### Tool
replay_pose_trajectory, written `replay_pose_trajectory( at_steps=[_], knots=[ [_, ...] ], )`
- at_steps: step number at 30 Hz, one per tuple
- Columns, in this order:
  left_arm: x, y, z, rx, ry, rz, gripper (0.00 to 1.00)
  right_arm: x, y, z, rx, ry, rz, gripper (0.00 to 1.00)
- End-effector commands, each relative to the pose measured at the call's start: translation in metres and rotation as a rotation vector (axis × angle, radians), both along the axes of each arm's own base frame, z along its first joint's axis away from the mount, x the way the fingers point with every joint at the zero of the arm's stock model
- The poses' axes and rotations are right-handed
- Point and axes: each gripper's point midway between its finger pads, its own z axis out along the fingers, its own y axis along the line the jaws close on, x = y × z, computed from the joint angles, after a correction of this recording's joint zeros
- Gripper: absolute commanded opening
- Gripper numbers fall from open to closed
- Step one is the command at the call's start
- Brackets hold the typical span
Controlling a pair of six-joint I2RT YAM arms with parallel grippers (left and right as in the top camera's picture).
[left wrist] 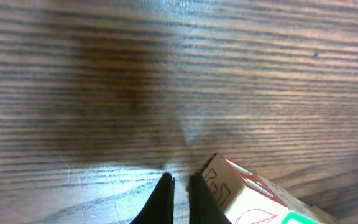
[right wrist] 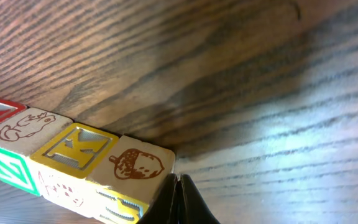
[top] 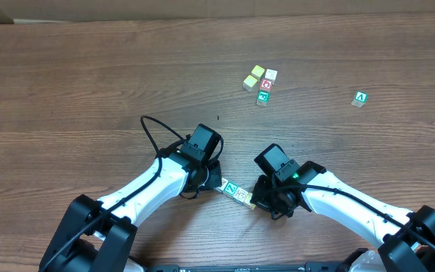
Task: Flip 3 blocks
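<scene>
Brown wood-grain table [top: 89, 68]. The task blocks [top: 236, 192] sit in a short tight row close to the robot, right between the two arms. The block at the row's left end shows a white face with a red drawing on top. A separate cube cluster [top: 260, 83] and a lone green "A" cube [top: 360, 98] are well apart, further back.

Left gripper [left wrist: 181, 186]: fingers pressed together, holding nothing, tips down at the table just beside the row's end block [left wrist: 241, 193].

Right gripper [right wrist: 179, 183]: also pinched shut on nothing, tip at the corner of the acorn-face block [right wrist: 135, 165], which butts against the yellow K block [right wrist: 73, 149]. Can't tell if the tip is actually touching.

Risks as I see them:
- Closed tips can only nudge. Push low and a block probably slides on the smooth wood instead of tipping.
- The blocks are butted together, so tipping one likely drags or twists its neighbour and the row buckles.
- There's no gap for a finger between blocks if a pinch is tried.
- Both arms are at the same short row from opposite ends, so they could collide or squeeze it.
</scene>
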Motion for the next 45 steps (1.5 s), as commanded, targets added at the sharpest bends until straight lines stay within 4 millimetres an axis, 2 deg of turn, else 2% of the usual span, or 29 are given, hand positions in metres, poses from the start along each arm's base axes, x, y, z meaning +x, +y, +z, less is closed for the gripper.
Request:
replay_pose_trajectory(
  at_steps=[1,32,45],
  knots=[
    [0.006,-0.004,0.003,-0.003,-0.021,0.001,0.04,-0.002,0.013,0.008,0.068,0.051,-0.063,0.04],
    [0.018,-0.006,0.006,-0.004,-0.075,0.008,0.04,-0.027,0.037,0.009,0.069,0.087,-0.054,0.05],
    [0.024,-0.007,0.008,-0.005,-0.103,0.013,0.04,-0.037,0.054,0.011,0.092,0.079,-0.046,0.05]
  ],
)
